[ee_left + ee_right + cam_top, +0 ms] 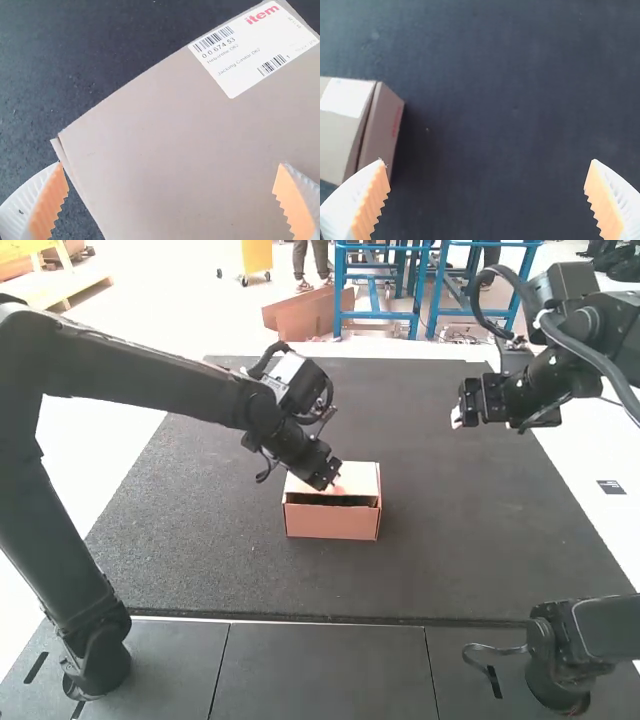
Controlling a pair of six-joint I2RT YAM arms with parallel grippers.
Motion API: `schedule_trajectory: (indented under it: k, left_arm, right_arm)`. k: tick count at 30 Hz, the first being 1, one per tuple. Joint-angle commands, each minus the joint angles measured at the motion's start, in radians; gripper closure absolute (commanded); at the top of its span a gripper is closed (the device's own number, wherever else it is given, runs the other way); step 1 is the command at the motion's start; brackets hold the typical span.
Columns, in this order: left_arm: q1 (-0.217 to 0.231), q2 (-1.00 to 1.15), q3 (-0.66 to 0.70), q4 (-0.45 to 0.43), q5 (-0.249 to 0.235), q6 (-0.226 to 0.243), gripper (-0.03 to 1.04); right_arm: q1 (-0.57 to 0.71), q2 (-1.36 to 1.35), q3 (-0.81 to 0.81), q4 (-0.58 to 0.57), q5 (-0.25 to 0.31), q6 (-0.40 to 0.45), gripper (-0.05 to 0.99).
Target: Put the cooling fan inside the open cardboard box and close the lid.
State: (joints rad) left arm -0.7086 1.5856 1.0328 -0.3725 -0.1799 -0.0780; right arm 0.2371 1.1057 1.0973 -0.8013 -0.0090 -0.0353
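Observation:
A small cardboard box (332,510) stands in the middle of the black mat (200,520). Its lid lies down over the top, with a dark slit under the front edge, so what is inside is hidden. My left gripper (325,476) hovers right over the lid's left part. In the left wrist view the lid (170,125) with its white label (250,45) sits close below the open gripper (170,170), whose orange pads (47,202) hang one over it and one just off its edge, without holding anything. My right gripper (463,405) hangs open above the mat at the back right, well away from the box (350,130).
The mat covers most of the table, with white table surface (90,440) to its left and right. A small dark tag (611,486) lies on the white strip at the right. Both arm bases stand at the near edge.

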Motion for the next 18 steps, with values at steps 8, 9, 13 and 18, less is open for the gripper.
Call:
schedule_trajectory:
  k: [8,9,13,18]
  left_arm:
    - [-0.061,0.014,-0.149,0.090,-0.004,0.012,0.04]
    - [-0.060,0.014,-0.154,0.092,-0.004,0.021,0.04]
    - [-0.034,-0.001,-0.116,0.083,-0.007,0.043,0.04]
    - [0.055,-0.095,0.076,-0.003,-0.007,0.044,0.04]
  right_arm:
    - [-0.010,-0.073,-0.036,-0.052,-0.029,0.023,0.04]
    - [-0.012,-0.076,-0.042,-0.052,-0.029,0.025,0.04]
    - [-0.018,-0.083,-0.054,-0.052,-0.029,0.025,0.04]
    - [-0.019,-0.084,-0.057,-0.012,-0.028,0.023,0.04]
